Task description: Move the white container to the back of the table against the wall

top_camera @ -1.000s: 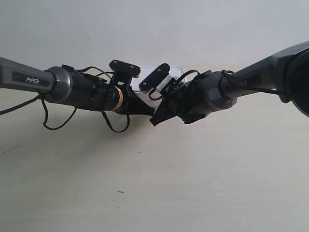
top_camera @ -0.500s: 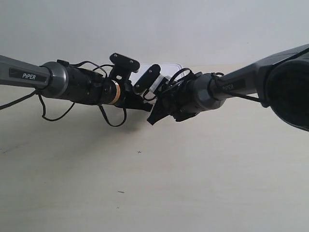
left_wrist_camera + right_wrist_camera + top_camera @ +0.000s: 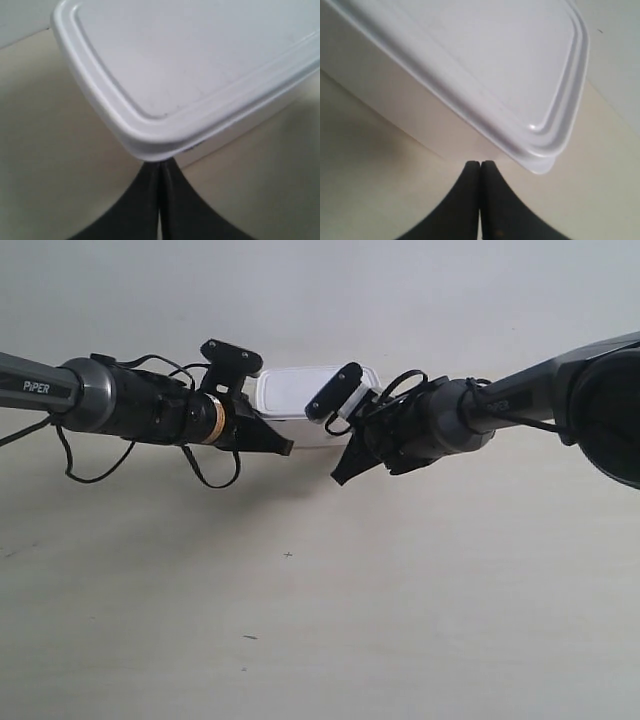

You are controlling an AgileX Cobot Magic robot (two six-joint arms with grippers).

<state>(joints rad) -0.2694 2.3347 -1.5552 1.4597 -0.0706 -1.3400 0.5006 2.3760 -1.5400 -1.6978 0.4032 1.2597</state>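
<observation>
Both arms have drawn apart since half a second ago, when their tips crossed in front of the box: the arm at the exterior view's left has pulled back to the left and the arm at the exterior view's right has shifted to the right, so the white container [image 3: 296, 396] now shows most of its lid between them. It sits flat on the bench [image 3: 400, 620] at the far edge, about midway across, with the wall [image 3: 320, 290] right behind it; whether it touches the wall cannot be told. Its lid [image 3: 200, 60] is on, its raised rim running round the rounded corners. The left tool [image 3: 160, 172] is clenched, its two dark fingers pressed together with nothing between them, and its tip meets the container at a near corner, just under the lid's rim. The right tool [image 3: 480, 166] is likewise clenched on nothing, fingers together, its tip just beside the container's side wall below the other near corner; whether it touches is not clear. In each wrist view the wall lies on the side that fits the exterior picture, so the left tool belongs to the arm at the exterior view's left and the right tool to the one at its right. Loose black cables [image 3: 205, 472] hang from the left arm near its wrist. A few small dark specks [image 3: 288, 555] mark the bench on the near side, well apart from the container.
</observation>
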